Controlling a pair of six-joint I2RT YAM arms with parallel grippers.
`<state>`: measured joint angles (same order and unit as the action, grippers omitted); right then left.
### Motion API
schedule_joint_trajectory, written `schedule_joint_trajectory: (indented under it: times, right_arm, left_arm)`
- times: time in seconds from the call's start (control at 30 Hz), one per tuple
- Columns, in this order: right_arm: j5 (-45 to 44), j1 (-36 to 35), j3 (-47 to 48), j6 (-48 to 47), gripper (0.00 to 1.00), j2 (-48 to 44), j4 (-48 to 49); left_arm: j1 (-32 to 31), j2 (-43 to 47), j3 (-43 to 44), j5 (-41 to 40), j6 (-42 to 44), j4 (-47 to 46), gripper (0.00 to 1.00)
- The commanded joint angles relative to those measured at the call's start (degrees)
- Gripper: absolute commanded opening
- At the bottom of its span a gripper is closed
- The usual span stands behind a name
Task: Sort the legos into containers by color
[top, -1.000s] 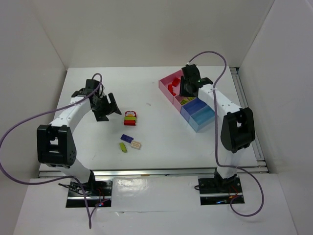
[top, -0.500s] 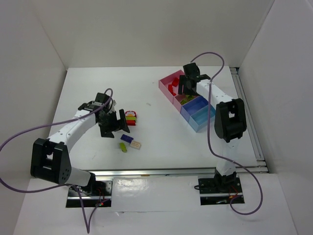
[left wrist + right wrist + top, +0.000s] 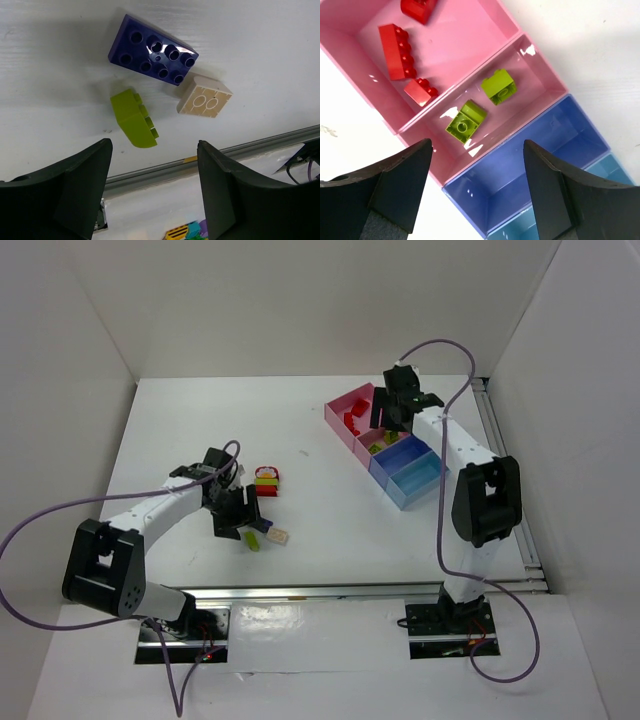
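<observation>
Tabletop (image 3: 300, 440) is white, boxed by 3 white walls (image 3: 320, 310).

On the table (image 3: 320, 440), right: containers (image 3: 412, 480), three legos (image 3: 397, 50) in the farthest box, two legos (image 3: 466, 119) in the next. Left: lego stack (image 3: 266, 481) lying behind three loose legos (image 3: 152, 50).

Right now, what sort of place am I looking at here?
Probably a robot test bench in a lab: a white table boxed in by plain white panels, two white-and-black robot arms mounted at its near edge, and small plastic toy bricks with a row of pink-to-blue plastic boxes.
</observation>
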<state>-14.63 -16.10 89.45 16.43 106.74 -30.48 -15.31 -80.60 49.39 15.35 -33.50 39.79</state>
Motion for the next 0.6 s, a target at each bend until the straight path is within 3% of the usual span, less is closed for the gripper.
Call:
schedule_joint_trajectory:
  times: [0.0,0.17,0.3,0.33,0.4,0.57]
  right_arm:
    - [-2.0,0.0,-0.9,-0.3,0.80,-3.3,1.4]
    - [-1.3,0.0,-0.9,0.2,0.80,-3.3,1.4]
    - [-1.3,-0.5,-0.2,0.2,0.80,-2.8,0.9]
    - [-1.3,-1.0,-0.2,0.2,0.80,-2.8,0.9]
    - [-0.8,-1.0,-0.2,0.2,0.80,-2.8,1.4]
    - [-0.7,-1.0,-0.2,0.2,0.80,-2.8,0.9]
  left_arm:
    - [-0.6,-0.1,-1.1,0.9,-1.4,-2.4,0.78]
    - [-1.1,-0.7,-3.9,-1.0,-3.1,-3.6,0.75]
    - [-1.7,-1.3,-4.6,-4.9,-4.4,-4.3,0.64]
    - [-1.7,-1.3,-4.6,-5.6,-4.4,-4.3,0.54]
    - [-1.7,-1.3,-4.0,-6.1,-4.4,-4.3,0.45]
    - [-1.7,-3.6,-1.3,-6.7,-3.8,-3.7,0.44]
